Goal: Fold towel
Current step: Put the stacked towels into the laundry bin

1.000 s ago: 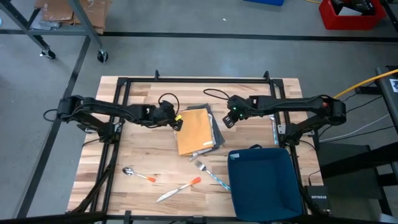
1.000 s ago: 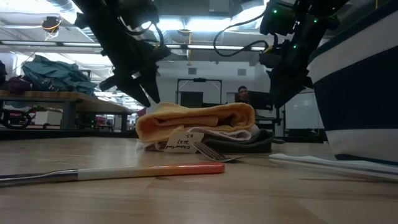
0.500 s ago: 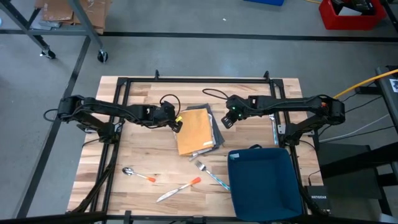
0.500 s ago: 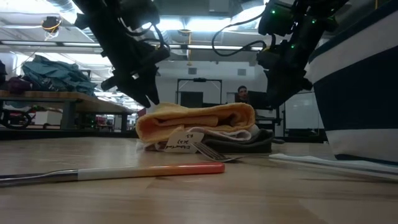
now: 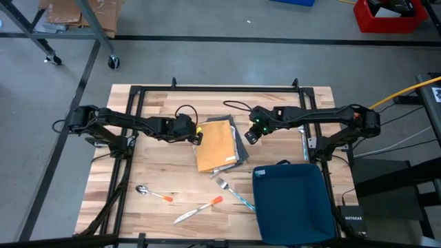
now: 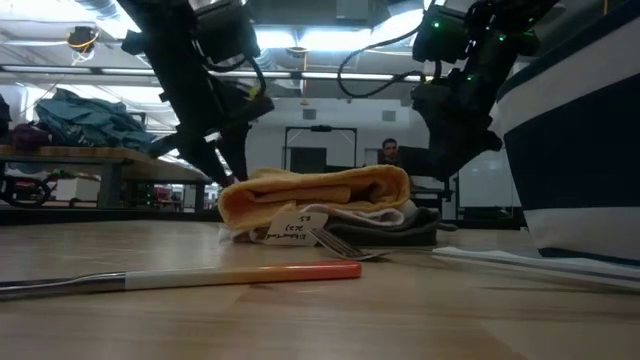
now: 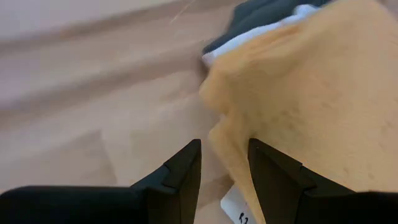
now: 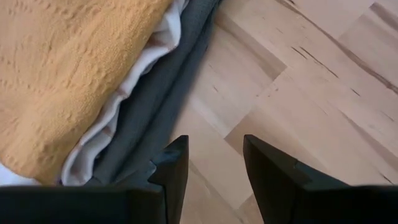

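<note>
Dark fingers of the left pincer [image 7: 222, 180] stand apart with nothing between them, hovering just beside the edge of the yellow towel [image 5: 216, 145]. That towel lies folded on top of a white cloth [image 8: 134, 102] and a grey cloth [image 8: 163, 99], a small stack in the middle of the wooden desk [image 5: 165, 103]. On the far side of the stack from the left pincer, the right pincer [image 8: 214, 165] also hangs released, holding nothing, over bare wood beside the grey cloth's edge. Farther out, toward the desk's near edge, lie a fork [image 5: 231, 190], a knife with an orange handle [image 5: 198, 209] and a spoon [image 5: 151, 193]. A dark blue bin [image 5: 293, 203] sits at the corner below the right pincer.
</note>
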Action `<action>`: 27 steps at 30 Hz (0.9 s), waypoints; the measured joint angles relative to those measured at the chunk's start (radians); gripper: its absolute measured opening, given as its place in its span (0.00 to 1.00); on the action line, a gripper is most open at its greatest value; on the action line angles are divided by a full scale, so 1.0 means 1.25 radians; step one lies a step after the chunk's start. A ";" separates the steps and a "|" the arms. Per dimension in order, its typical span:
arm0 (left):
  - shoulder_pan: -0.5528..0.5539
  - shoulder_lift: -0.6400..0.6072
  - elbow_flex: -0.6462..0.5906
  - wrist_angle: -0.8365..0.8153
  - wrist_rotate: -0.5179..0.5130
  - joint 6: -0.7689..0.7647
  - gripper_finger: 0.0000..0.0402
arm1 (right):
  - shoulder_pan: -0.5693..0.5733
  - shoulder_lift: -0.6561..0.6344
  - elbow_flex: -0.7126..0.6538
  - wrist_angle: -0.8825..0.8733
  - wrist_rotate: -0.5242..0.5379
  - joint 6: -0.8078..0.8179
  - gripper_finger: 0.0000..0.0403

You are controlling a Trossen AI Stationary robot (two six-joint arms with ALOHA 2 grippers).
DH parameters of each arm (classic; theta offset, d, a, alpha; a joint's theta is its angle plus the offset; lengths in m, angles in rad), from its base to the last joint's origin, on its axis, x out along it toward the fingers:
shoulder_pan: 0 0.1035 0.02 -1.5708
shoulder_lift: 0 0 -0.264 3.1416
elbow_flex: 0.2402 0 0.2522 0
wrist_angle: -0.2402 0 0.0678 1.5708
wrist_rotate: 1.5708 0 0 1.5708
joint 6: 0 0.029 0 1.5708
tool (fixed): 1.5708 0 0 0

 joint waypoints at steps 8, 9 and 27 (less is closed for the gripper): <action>-0.008 0.000 0.000 -0.041 0.118 -0.092 0.31 | 0.000 0.079 0.000 0.064 0.006 0.000 0.35; -0.013 -0.001 0.000 -0.052 0.127 -0.092 0.31 | 0.000 0.093 0.000 0.067 0.006 0.000 0.35; -0.054 -0.001 0.000 -0.106 0.123 -0.011 0.31 | 0.000 0.175 0.000 0.141 0.020 -0.009 0.30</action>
